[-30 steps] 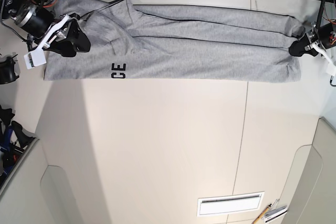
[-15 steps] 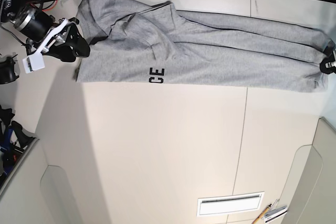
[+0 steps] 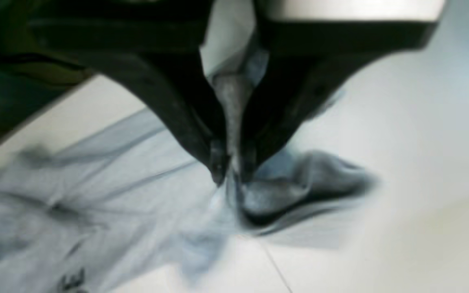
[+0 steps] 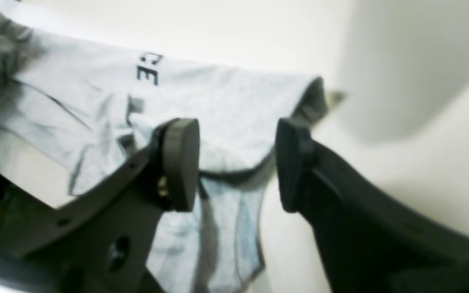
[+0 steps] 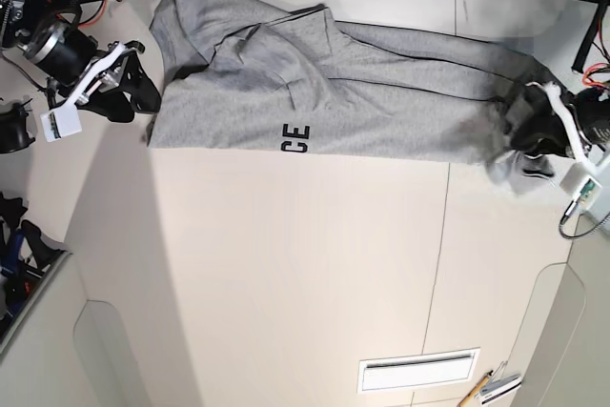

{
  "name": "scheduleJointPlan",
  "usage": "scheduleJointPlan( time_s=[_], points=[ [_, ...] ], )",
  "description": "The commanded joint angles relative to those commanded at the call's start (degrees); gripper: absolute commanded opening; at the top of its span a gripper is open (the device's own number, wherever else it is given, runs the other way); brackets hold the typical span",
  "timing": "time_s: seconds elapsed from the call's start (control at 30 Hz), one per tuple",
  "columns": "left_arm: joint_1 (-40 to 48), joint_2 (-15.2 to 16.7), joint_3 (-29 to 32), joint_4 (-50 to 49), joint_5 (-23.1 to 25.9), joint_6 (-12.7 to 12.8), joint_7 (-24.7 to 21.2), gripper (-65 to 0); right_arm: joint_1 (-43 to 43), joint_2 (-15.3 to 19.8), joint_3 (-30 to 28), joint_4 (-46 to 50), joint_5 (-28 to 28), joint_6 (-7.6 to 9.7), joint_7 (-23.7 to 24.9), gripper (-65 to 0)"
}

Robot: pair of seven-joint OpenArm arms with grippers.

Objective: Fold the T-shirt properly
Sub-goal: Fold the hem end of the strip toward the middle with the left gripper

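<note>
Since the last view, my left gripper (image 5: 530,145) has carried the pinched end of the T-shirt (image 5: 381,121) inward, toward nine o'clock, likely starting the next fold. Shirt lies at twelve o'clock; right fingers (image 4: 179,162) are spread.

The left gripper (image 5: 534,145) is at the right, jaws clamped; the right gripper (image 5: 143,107), upper left, has parted jaws.
</note>
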Motion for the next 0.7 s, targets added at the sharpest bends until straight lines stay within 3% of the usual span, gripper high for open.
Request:
scheduleJointPlan(
  time_s=[0.1,0.2,0.33,0.57,0.6,0.7],
  points=[
    [0.1,3.8,3.0,1.7,0.1,0.0,-1.1,-65.0,0.5,0.0,0.0,0.0,-0.3,0.0,0.1,-35.1],
    [-0.2,6.6,8.3,1.5,4.5,0.0,-3.6,-65.0,0.5,0.0,0.0,0.0,-0.4,0.0,0.0,-35.1],
    [-0.2,9.0,14.7,1.5,11.0,0.0,-9.2,-65.0,0.6,0.0,0.0,0.0,-0.3,0.0,0.0,-35.1],
    [-0.2,11.6,20.9,1.4,14.1,0.0,-10.9,-65.0,0.6,0.0,0.0,0.0,-0.2,-0.02,0.0,-35.1],
    [-0.2,11.5,21.5,1.3,14.2,0.0,-11.1,-62.7,0.6,0.0,0.0,0.0,-0.2,-0.02,0.0,-35.1],
    [-0.2,11.5,22.9,-0.3,14.1,0.0,-12.0,-44.2,0.6,0.0,0.0,0.0,-0.2,-0.02,0.0,-35.1]
  ],
)
